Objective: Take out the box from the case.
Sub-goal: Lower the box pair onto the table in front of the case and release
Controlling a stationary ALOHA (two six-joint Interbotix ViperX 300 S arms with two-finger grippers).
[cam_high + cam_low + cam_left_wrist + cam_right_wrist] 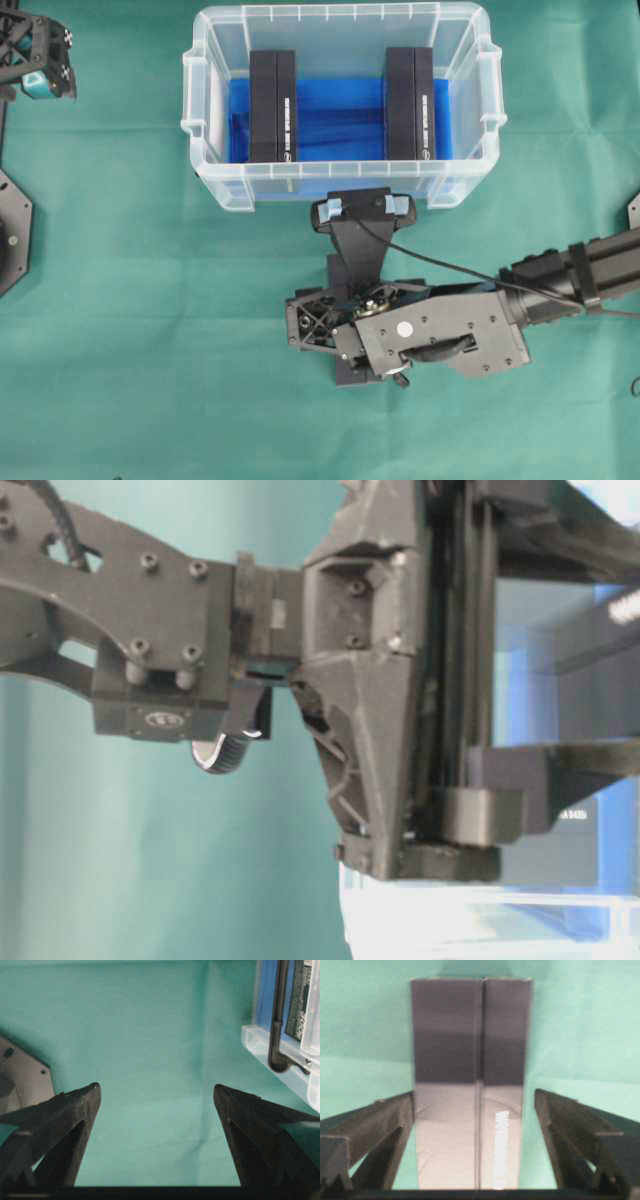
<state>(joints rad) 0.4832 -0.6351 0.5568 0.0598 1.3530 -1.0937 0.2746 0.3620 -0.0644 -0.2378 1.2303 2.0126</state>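
The case stands at the back middle, clear with a blue bottom. Two black boxes stand in it, one at the left and one at the right. A third black box lies on the green cloth outside the case. My right gripper straddles it, open, with cloth showing between the right finger and the box. From overhead the right arm's wrist partly hides that box and the fingers. My left gripper is open over bare cloth, far left of the case, at the back left corner.
The right wrist's camera bar sits close against the case's near wall, its cable trailing back along the arm. Black base plates lie at the left edge and the right edge. Green cloth covers the table.
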